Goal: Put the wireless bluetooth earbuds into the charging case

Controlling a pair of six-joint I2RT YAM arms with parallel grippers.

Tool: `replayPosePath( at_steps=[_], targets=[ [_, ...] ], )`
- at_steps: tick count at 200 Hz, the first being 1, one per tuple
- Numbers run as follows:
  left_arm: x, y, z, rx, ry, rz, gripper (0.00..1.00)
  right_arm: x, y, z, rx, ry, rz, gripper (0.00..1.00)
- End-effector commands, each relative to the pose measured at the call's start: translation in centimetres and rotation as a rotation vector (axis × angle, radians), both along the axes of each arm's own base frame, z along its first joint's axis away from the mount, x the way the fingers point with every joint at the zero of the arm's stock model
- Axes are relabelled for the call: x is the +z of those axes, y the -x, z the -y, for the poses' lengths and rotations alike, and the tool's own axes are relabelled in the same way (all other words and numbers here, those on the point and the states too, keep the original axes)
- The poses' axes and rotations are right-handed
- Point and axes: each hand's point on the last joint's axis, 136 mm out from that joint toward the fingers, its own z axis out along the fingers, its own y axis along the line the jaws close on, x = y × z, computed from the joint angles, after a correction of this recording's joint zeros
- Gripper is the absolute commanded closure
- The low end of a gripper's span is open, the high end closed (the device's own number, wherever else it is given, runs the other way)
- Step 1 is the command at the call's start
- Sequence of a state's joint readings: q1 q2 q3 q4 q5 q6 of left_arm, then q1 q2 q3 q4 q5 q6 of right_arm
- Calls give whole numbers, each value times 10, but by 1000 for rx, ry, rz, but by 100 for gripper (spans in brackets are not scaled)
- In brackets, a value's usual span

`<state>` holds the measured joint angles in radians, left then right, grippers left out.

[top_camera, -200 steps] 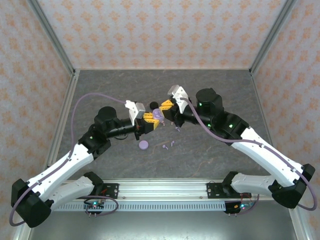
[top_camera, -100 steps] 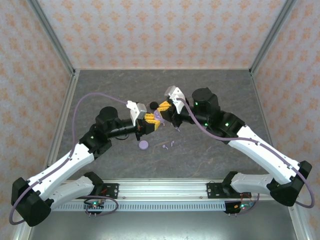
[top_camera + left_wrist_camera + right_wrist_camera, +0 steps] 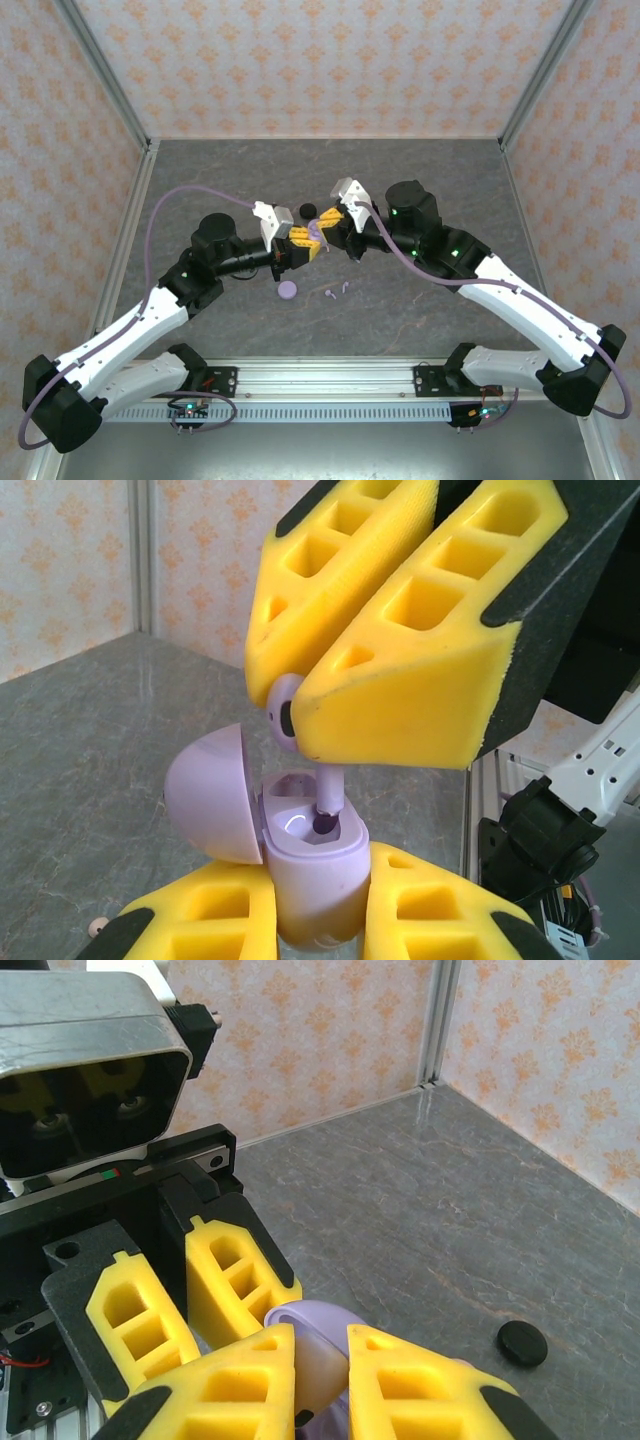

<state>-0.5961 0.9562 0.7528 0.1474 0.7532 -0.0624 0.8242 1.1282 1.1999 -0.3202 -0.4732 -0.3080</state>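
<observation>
Overhead, the left pincer [image 3: 303,244] and right pincer [image 3: 329,222] meet above the table [image 3: 440,190], the charging case [image 3: 314,231] between them; two loose earbuds [image 3: 337,291] lie nearby. From the left wrist, the left is clamped on the open case, the right clamped on a lavender earbud [image 3: 284,708] whose stem dips into the socket. From the right wrist, lavender shows between its fingers [image 3: 220,1385]. Best keep the stem aligned and press gently.

Your left arm [image 3: 150,315] and right arm [image 3: 520,300] both stretch forward and inward, elbows out, wrists angled toward each other. Your left gripper [image 3: 303,242] is clamped around the open lavender case [image 3: 310,870]. Your right gripper [image 3: 327,229] sits just above it, its jaws pinched nearly closed on a lavender earbud [image 3: 283,705].
</observation>
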Motion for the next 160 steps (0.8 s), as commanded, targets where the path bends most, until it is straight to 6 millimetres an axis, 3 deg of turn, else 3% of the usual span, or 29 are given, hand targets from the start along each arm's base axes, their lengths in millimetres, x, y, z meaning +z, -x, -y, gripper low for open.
replayPosePath(
  at_steps=[1, 51, 83, 124, 160],
  targets=[
    [27, 5, 1, -10, 42, 68, 100, 6, 8, -4, 40, -31, 11, 85],
    [27, 5, 1, -14, 45, 70, 100, -5, 9, -11, 71, -5, -36, 84],
    [28, 6, 0, -13, 45, 68, 100, -6, 6, -12, 61, 13, -58, 79],
    [25, 5, 1, -11, 40, 65, 100, 20, 4, -8, 24, -40, -56, 60],
    [26, 5, 0, -7, 40, 67, 100, 47, -11, 13, -99, -117, -93, 46]
  ],
)
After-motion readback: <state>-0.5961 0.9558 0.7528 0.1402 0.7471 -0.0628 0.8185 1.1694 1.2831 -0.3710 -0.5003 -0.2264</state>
